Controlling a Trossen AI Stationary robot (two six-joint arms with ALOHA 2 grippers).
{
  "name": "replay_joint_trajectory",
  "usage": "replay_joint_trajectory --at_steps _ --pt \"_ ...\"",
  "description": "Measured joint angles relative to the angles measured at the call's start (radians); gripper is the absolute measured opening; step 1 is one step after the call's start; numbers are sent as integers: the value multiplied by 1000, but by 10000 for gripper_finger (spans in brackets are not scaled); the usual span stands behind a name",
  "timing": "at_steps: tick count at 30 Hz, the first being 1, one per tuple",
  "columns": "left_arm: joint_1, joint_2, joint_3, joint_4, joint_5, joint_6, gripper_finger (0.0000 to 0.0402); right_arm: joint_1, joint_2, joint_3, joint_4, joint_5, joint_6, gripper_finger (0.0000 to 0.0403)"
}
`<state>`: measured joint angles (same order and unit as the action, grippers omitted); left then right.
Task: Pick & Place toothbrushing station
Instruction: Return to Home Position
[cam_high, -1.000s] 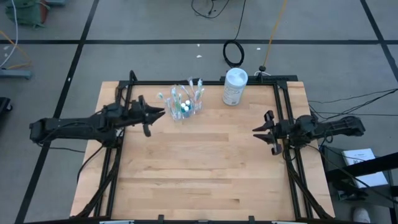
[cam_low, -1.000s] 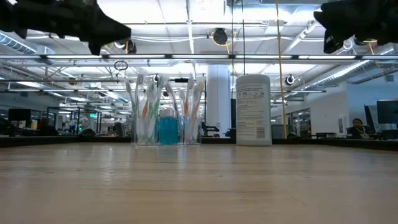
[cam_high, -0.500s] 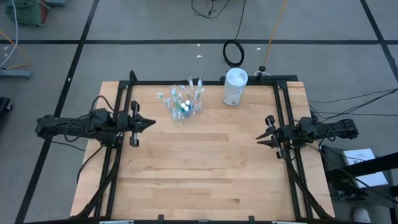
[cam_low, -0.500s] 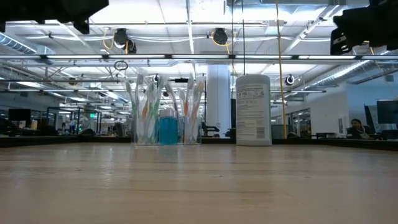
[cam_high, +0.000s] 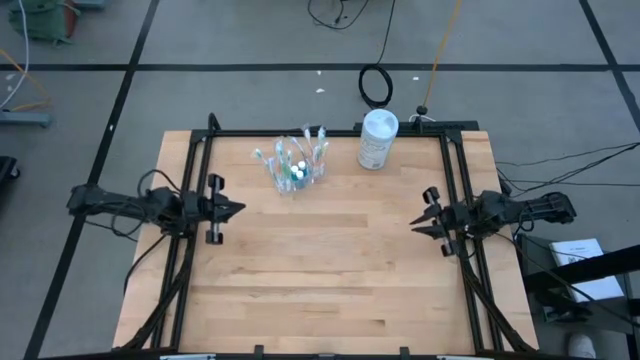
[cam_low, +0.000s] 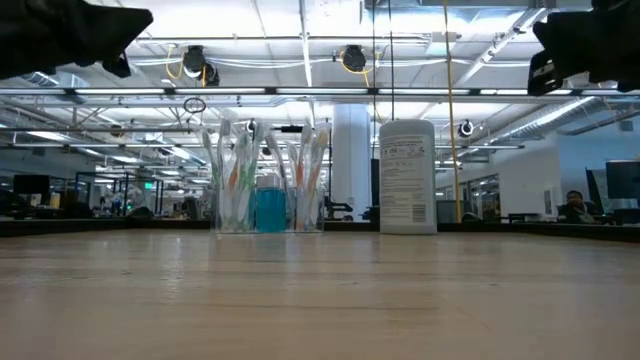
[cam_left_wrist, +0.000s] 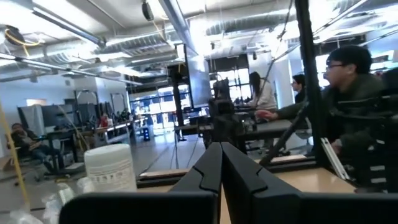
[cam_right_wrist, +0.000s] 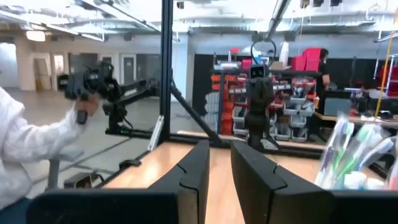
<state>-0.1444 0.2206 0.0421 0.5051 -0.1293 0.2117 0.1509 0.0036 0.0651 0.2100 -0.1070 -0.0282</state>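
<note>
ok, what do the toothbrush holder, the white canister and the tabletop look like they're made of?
Holder: clear glossy plastic, likely; the brushes and blue tube show through its wall. White canister: opaque plastic, probably, with a printed label. Tabletop: light wood planks, visible grain and seams, matte.

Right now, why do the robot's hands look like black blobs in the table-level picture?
Low view: bright ceiling lamps shine behind them, so the left hand and right hand show as silhouettes, while the clear cup is lit through. High view: even overhead light, no glare on the table.
</note>
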Motion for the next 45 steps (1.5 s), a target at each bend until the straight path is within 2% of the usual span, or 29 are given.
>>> replay_joint_trajectory --at_steps 7,14,21,26,35,39,41,43,45 --pt "-46 -4 -27 15 36 27 11 0 -1 -4 0 -2 19 57" --pt "-71 -4 -27 -57 51 22 11 0 1 -6 -92 -2 19 57" --pt "-70 -3 -26 -172 51 -112 20 0 8 -7 -148 1 57 57" --pt "-70 -3 -26 -267 51 -64 21 0 8 -7 -148 1 61 57" --pt "-70 -3 -26 -297 41 -93 21 0 8 -8 -151 1 61 57" --pt "-70 -3 -26 -303 43 -196 21 0 8 -8 -152 2 61 57" --pt "-70 -5 -25 -306 47 -175 21 0 8 -8 -152 2 61 57" --pt "-70 -26 -8 -332 94 -160 21 0 8 -8 -153 2 61 57" --pt "-70 -55 28 -402 191 -133 21 0 8 -8 -153 2 61 57"
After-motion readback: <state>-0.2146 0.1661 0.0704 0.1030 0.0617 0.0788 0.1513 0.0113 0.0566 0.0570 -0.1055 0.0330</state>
